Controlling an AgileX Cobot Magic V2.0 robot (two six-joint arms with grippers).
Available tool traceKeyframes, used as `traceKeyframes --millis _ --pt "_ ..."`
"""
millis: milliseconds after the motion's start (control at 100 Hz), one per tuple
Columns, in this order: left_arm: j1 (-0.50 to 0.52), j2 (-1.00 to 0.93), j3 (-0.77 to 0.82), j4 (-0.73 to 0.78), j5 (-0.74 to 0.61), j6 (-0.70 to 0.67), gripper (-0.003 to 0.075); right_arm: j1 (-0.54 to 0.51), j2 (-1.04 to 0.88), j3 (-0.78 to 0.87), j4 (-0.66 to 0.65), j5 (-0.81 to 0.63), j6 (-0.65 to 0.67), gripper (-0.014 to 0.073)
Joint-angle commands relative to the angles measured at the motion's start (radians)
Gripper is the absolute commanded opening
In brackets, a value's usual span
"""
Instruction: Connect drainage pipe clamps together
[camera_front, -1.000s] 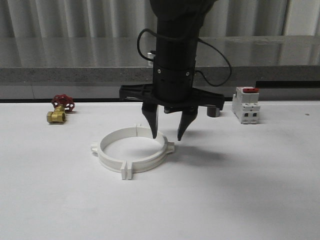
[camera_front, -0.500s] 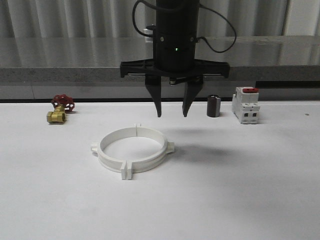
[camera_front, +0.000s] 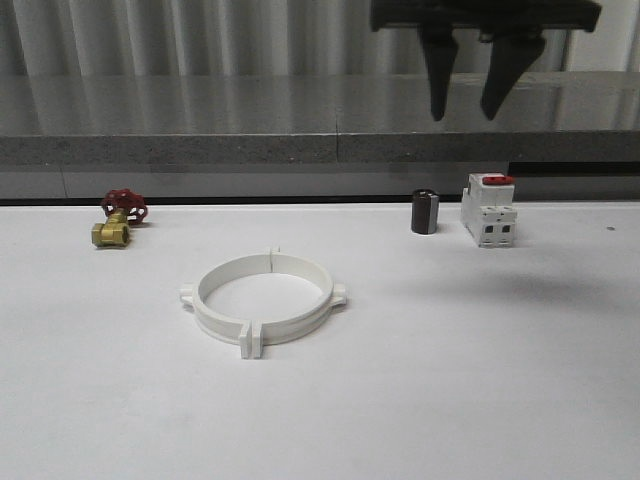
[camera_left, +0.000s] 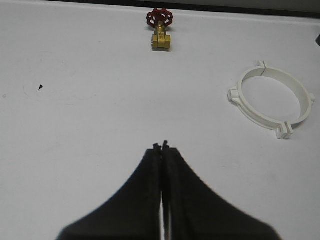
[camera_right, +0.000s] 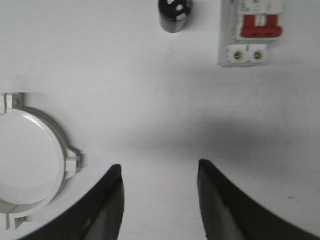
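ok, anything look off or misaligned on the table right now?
Nothing stands out. The drainage pipe clamps lie flat as one closed ring, tabs meeting. The brass valve, dark cylinder and breaker block sit apart behind it, undisturbed.

Brass valve (camera_front: 118, 220), dark cylinder (camera_front: 425, 212), switch block (camera_front: 490, 211)

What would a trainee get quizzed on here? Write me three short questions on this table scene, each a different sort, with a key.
1. True or false: the drainage pipe clamps lie joined as one closed ring on the table.
2. Multiple choice: how do the right gripper jaws stand? A) shut on a clamp B) open and empty, high above the table C) pressed on the breaker
3. Fill in: the small dark cylinder stands just beside the white ____ with the red switch.

Key: 1 true; 2 B; 3 breaker. Bonus note: the left gripper is shut and holds nothing, with the brass valve ahead of it.
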Motion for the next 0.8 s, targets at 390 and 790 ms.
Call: traceKeyframes --millis 390,790 --pt "0.0 0.005 -0.027 0.003 -0.064 -0.001 -0.002 -0.323 -0.454 0.35 0.048 -0.122 -0.201 0.0361" --pt "0.0 0.005 -0.027 0.003 -0.064 -0.001 -0.002 -0.379 -0.846 0.788 0.066 -0.23 -0.229 0.0361"
